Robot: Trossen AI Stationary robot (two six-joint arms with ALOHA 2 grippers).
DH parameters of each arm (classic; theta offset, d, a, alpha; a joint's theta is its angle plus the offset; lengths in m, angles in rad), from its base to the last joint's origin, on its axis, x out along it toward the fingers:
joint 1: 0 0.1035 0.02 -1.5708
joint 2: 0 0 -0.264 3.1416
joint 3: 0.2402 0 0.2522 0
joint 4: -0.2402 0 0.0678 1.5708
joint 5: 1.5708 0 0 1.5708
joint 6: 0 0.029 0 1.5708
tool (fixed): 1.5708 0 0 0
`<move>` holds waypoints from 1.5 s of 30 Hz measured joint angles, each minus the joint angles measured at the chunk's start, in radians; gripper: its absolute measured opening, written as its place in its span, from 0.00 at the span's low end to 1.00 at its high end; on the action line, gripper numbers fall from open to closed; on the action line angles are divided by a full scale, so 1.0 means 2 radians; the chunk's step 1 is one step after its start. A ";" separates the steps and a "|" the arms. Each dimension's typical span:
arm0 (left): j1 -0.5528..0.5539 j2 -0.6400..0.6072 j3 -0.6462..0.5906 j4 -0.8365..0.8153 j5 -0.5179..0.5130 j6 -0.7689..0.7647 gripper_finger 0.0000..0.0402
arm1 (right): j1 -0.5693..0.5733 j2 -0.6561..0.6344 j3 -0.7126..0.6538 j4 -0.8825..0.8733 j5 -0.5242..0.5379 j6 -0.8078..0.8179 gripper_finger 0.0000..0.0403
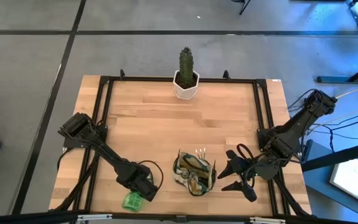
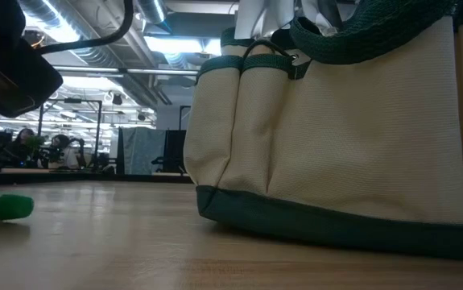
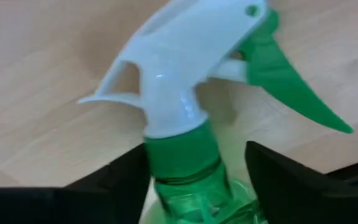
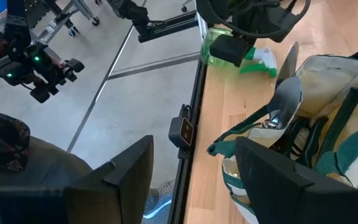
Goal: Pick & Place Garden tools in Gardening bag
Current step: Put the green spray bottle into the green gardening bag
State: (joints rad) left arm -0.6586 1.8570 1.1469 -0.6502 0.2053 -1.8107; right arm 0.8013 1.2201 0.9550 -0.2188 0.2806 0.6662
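The green spray bottle (image 1: 131, 201) with its white head (image 3: 179, 56) lies on its side near the table's front edge, left of the gardening bag (image 1: 194, 172). My left gripper (image 3: 197, 163) points down over it, open, one finger on each side of the bottle's green collar (image 3: 182, 155). A gap shows on one side. The bag stands upright on its base (image 2: 336, 217), with a silver trowel blade (image 4: 287, 99) and other tools inside. My right gripper (image 1: 230, 175) hangs open just right of the bag, holding nothing.
A green cactus in a white pot (image 1: 185, 76) stands at the table's far edge, middle. Black frame rails (image 1: 102, 118) run along the table's sides. Bare wood (image 1: 179, 124) lies between the cactus and the bag. Beyond the table is the room, with other equipment.
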 joint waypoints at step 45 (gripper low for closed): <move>0.172 -0.259 0.000 0.360 -0.057 0.499 0.36 | -0.082 -0.004 0.000 0.105 -0.058 0.053 0.57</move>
State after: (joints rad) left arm -0.3152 1.3397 1.1473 0.0690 0.0910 -0.8124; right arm 0.6383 1.2131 0.9552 -0.0088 0.1638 0.7730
